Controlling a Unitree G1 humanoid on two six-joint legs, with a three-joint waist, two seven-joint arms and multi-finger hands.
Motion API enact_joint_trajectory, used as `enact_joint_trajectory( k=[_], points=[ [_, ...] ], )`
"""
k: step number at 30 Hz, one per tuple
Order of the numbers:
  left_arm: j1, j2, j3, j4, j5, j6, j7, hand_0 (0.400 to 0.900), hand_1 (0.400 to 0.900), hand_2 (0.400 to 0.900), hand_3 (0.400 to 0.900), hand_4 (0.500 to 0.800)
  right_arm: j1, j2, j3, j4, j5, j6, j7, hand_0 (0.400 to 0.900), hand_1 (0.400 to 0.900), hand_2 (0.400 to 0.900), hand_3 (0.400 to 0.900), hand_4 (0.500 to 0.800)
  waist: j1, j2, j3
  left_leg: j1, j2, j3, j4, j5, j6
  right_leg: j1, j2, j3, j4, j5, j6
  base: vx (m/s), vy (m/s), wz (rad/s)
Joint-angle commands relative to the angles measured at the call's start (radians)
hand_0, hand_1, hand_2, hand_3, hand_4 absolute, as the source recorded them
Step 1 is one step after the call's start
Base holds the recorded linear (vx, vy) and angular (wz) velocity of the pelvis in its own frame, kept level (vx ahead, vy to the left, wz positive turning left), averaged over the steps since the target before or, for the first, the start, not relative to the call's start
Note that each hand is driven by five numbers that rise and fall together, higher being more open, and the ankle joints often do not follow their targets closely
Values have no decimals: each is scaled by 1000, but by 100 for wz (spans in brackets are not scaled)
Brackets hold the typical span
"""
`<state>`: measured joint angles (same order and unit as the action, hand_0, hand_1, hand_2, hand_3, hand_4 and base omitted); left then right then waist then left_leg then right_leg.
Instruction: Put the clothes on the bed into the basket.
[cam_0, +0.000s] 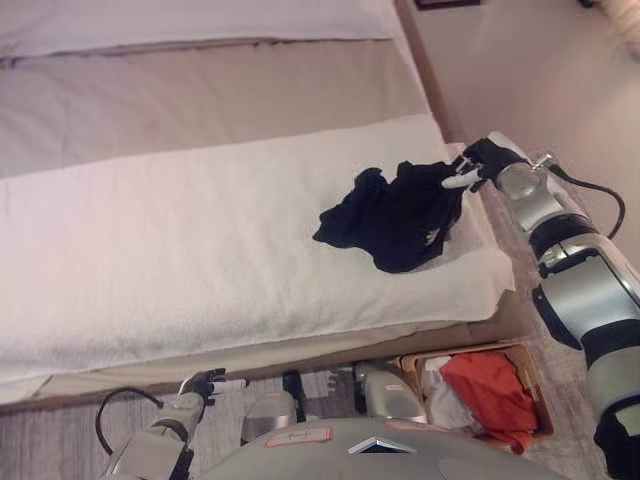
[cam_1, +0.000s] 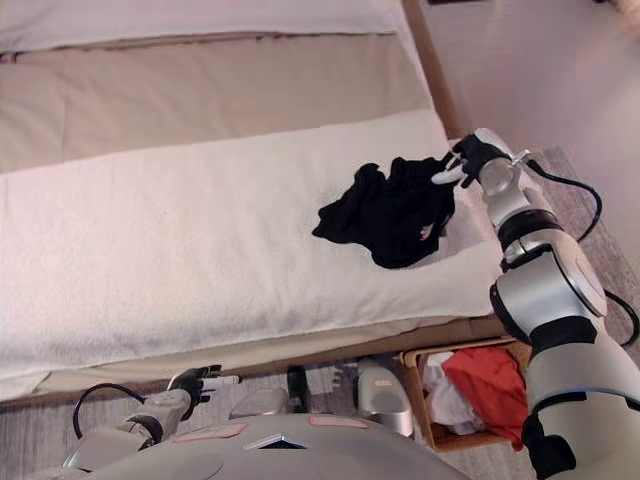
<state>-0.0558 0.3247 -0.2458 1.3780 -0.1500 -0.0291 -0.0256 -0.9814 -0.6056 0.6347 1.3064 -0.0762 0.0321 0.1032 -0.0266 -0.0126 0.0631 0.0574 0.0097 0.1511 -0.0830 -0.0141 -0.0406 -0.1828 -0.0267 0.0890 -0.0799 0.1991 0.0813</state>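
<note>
A crumpled black garment (cam_0: 400, 215) lies on the white blanket (cam_0: 200, 250) near the bed's right edge. My right hand (cam_0: 482, 160) is at the garment's upper right corner and touches the cloth there. It holds the cloth. My left hand (cam_0: 202, 384) hangs low in front of the bed at the lower left, with its fingers relaxed and nothing in them. A wooden basket (cam_0: 528, 372) stands on the floor at the lower right, below the bed's corner. It holds a red piece of clothing (cam_0: 490, 392) and some white cloth (cam_0: 445, 405).
The bed runs across the view, with a beige sheet (cam_0: 200, 100) and a pale cover (cam_0: 200, 20) behind the blanket. A strip of floor (cam_0: 540, 80) lies to the right of the bed, with a grey rug (cam_1: 580, 200) under my right arm.
</note>
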Motion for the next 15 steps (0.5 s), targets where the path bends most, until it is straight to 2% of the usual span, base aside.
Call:
enact_joint_trajectory(
  k=[1,8,15],
  points=[
    [-8,65,-12,61,39,1,0,900,900,900,900,800,-127,-134,50,78,-33,-29,-36,400,400,400,400,500,-14,-16,-40,1,-10,11,8,-65,29,-15,0,49,73,-80,55,-9,19,-24],
    [-18,65,-14,58,49,6,-10,900,900,900,900,800,-64,-233,20,129,-68,-20,-18,400,400,400,400,500,-44,-16,-54,16,-13,33,4,-69,34,-7,8,76,66,-71,61,-13,19,-16],
    [-11,57,-1,64,57,11,-15,900,900,900,900,800,52,-312,-67,167,-60,-15,-18,400,400,400,400,500,-58,-16,-59,26,-16,44,0,-71,37,0,7,82,62,-65,64,-5,9,-9]
  ],
)
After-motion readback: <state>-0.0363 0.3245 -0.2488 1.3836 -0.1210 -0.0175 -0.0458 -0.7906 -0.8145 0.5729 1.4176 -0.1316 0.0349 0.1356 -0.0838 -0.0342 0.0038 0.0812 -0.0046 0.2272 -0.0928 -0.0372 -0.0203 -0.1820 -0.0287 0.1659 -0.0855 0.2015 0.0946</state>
